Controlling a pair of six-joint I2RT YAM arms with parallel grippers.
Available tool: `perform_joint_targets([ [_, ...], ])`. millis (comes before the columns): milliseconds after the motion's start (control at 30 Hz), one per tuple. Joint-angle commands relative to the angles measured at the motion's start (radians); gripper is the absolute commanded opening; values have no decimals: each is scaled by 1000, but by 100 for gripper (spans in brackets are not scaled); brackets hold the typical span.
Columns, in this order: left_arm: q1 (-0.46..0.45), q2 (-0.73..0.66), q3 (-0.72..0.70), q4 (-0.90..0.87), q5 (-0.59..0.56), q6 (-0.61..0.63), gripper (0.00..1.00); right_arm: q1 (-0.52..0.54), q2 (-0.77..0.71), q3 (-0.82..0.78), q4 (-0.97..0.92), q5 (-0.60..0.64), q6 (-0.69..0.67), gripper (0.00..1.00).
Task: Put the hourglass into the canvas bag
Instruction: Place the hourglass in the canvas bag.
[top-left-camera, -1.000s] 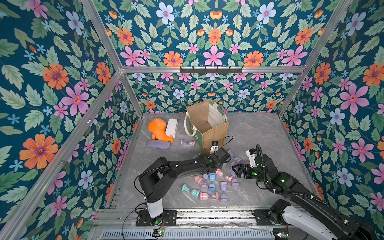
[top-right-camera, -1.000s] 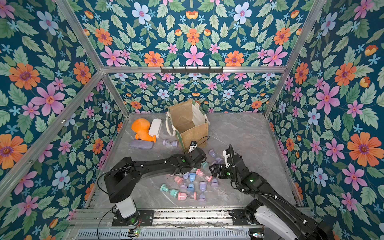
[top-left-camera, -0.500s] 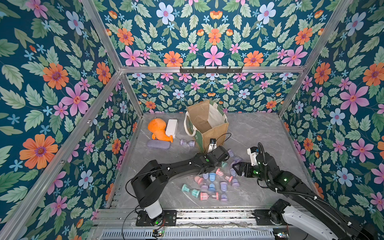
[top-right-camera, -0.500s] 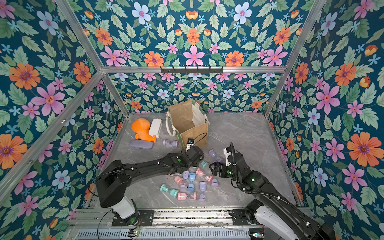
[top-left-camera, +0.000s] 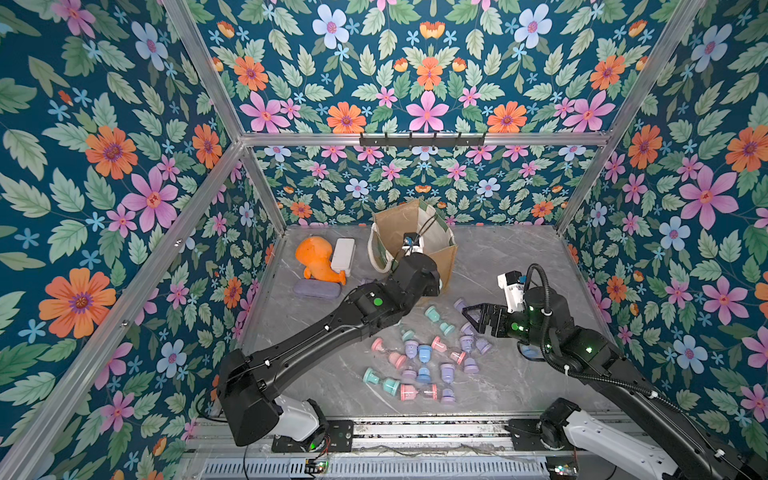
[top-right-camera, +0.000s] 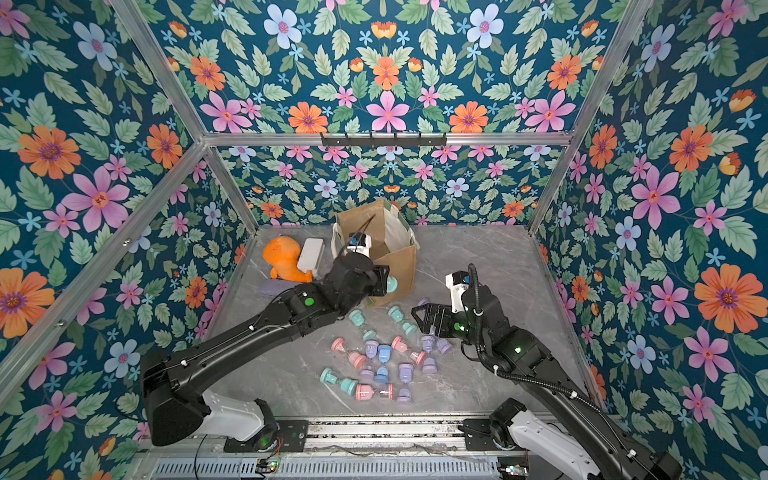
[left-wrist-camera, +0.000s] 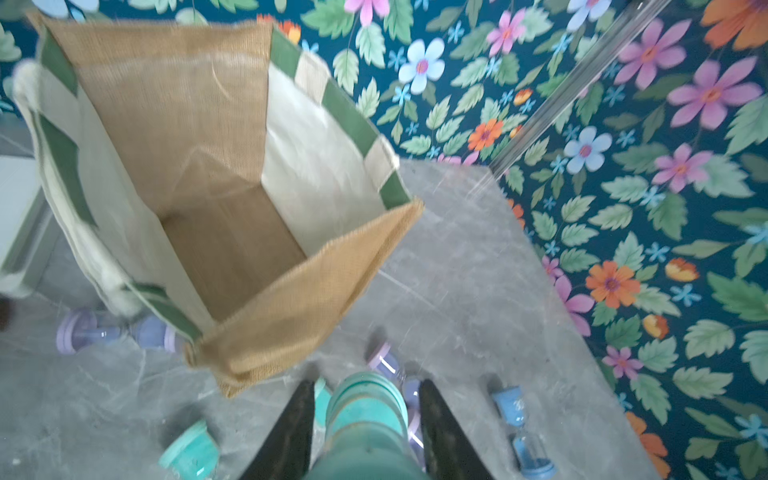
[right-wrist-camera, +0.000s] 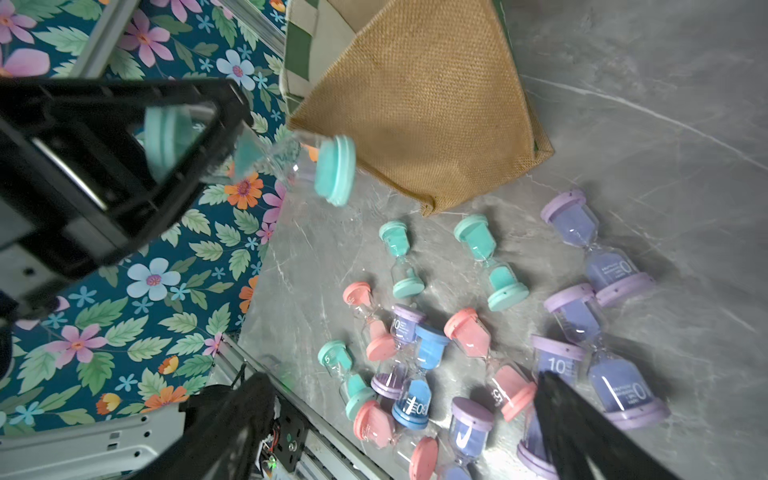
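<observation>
Grey marble tabletop (top-left-camera: 519, 257): left gripper (left-wrist-camera: 365, 386), mostly hidden from above, clamps a teal plastic hourglass (top-right-camera: 390, 284). It has risen toward the tan jute canvas bag (top-left-camera: 446, 266); right gripper (right-wrist-camera: 401, 377) gapes empty.

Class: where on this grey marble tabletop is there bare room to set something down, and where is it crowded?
Bare: the far right stretch of the grey marble tabletop, between the tan jute canvas bag and the floral side wall; the near strip by the front rail. Crowded: pastel hourglasses mid-table; far-left corner by the orange toy.
</observation>
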Motion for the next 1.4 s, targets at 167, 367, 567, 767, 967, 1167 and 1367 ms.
perform_joint_targets([
  [167,256,124,193,10,262,60,20,1,92,102,36,34,17,99],
  [367,390,284,340,-4,349,47,19,1,153,121,86,20,22,99],
  [567,429,436,409,32,402,-34,19,-1,190,108,126,31,19,99],
  [767,431,614,531,4,432,-69,18,-5,209,100,146,32,28,99],
  [967,450,755,618,-30,473,-86,18,-12,204,75,161,34,40,99],
  [1167,463,882,729,-115,476,-70,18,-18,204,60,167,41,42,99],
  [1367,464,960,768,-138,502,-68,19,-21,213,51,174,35,47,99],
])
